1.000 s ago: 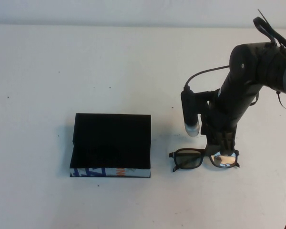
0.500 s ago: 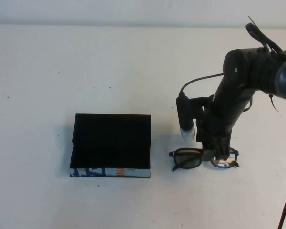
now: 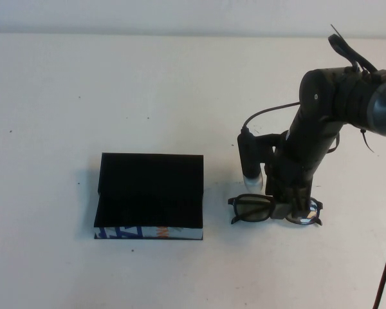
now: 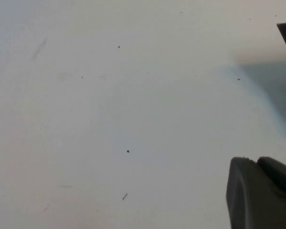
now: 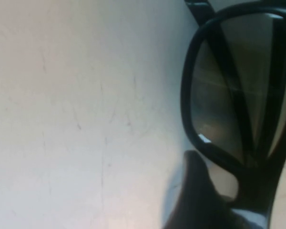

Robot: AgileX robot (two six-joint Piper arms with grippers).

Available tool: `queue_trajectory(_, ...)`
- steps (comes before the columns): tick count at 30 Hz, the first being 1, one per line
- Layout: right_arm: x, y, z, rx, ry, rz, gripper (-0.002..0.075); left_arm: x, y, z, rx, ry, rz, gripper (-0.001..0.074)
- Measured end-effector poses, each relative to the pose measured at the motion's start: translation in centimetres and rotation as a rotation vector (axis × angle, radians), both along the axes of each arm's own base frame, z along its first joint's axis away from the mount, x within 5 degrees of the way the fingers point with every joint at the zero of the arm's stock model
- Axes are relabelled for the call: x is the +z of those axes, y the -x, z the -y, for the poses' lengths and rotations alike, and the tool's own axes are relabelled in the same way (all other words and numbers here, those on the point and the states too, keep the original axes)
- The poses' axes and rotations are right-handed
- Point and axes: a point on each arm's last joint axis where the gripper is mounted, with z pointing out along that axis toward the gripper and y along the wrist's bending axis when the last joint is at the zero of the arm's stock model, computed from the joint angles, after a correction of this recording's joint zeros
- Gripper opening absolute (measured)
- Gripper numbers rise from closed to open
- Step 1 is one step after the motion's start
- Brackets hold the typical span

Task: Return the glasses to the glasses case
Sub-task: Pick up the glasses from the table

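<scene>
Lowering my right gripper [image 3: 294, 207] over the last second, I now have it down on the bridge of the glasses [image 3: 275, 210], which have shifted slightly on the table [image 3: 180, 96]; whether it has clenched I cannot tell. I judge the grasp is about to happen. Just left of them, the glasses case [image 3: 149, 196] sits open with nothing inside. My left gripper [image 4: 262, 193] hangs parked over bare table.

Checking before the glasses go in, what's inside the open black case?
The flat black rectangular glasses case shows only dark lining; its shadowed interior could hide something small. The dark-framed glasses lie on the table under the right tool. The left tool is elsewhere.
</scene>
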Motion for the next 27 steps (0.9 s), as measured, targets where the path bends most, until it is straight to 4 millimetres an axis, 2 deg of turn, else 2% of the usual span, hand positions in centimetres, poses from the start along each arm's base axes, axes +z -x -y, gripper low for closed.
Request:
queue_trajectory(10, 0.0, 0.3, 0.1, 0.007, 0.01, -0.031, 0.0265, 0.0, 0.0, 0.0, 0.0, 0.0, 0.0, -0.0004)
queue_trajectory(19, -0.1, 0.5, 0.5, -0.055, 0.053, -0.066, 0.0064, 0.0, 0.0, 0.0, 0.0, 0.0, 0.0, -0.0004)
queue_trajectory(24, 0.2, 1.0, -0.1, -0.077, 0.07, -0.098, 0.0059, 0.0, 0.0, 0.0, 0.0, 0.0, 0.0, -0.0004)
queue_trajectory(27, 1.9, 1.6, -1.6, -0.094, 0.056, -0.085, 0.0059, 0.0, 0.0, 0.0, 0.0, 0.0, 0.0, -0.0004)
